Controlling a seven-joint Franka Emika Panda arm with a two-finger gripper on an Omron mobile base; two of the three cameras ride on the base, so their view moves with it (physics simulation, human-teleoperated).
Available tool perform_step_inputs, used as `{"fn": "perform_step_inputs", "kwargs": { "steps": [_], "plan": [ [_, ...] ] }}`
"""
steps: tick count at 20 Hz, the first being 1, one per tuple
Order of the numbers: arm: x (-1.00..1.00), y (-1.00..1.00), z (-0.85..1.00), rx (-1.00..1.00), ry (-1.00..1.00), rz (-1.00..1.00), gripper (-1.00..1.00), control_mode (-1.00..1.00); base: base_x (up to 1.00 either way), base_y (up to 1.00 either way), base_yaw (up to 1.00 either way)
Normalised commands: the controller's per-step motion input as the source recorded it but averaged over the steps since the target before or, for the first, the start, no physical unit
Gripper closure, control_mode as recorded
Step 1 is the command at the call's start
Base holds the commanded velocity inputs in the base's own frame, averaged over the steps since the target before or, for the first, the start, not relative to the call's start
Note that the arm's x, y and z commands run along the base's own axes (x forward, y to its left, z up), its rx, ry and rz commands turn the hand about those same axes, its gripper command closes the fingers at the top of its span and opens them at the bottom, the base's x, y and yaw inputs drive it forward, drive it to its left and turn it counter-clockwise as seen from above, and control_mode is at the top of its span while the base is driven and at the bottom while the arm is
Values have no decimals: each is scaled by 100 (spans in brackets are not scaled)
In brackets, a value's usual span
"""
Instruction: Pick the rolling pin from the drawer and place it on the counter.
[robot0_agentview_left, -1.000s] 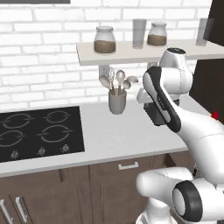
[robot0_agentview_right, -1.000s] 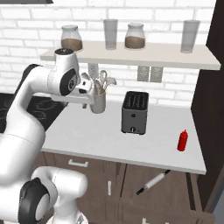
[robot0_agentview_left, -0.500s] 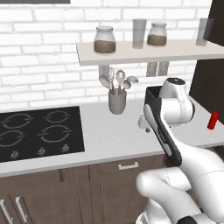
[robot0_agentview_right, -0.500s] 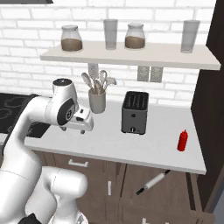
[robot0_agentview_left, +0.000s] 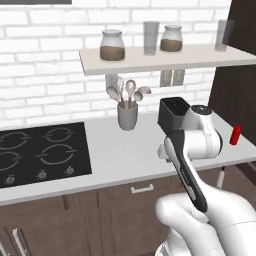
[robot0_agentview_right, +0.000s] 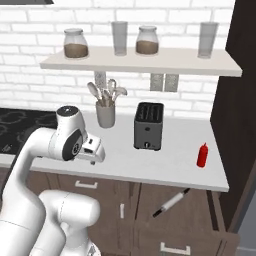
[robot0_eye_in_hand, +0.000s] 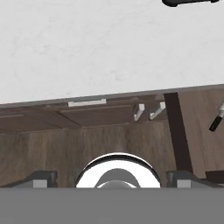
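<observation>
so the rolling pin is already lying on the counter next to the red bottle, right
Not on the counter. The right base view shows the rolling pin lying in the open drawer below the counter edge. The red bottle stands on the counter above it.

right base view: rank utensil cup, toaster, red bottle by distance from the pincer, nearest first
1. Utensil cup: just behind the pincer, toward the wall.
2. Toaster: mid-counter, further to the view's right.
3. Red bottle: far right of the counter.

Two rear base views sharing the counter (robot0_agentview_left: 125, 150); hand view close above its edge.
</observation>
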Motion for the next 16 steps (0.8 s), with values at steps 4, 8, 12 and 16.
{"fn": "perform_step_inputs", "kwargs": {
  "steps": [4, 8, 12, 16],
  "plan": [
    [0, 0, 0, 0, 0, 0, -100, 100, -3, 11, -29],
    [0, 0, 0, 0, 0, 0, -100, 100, 0, 16, -43],
    [0, 0, 0, 0, 0, 0, -100, 100, -17, 27, -52],
    [0, 0, 0, 0, 0, 0, -100, 100, -33, 44, -51]
  ]
}}
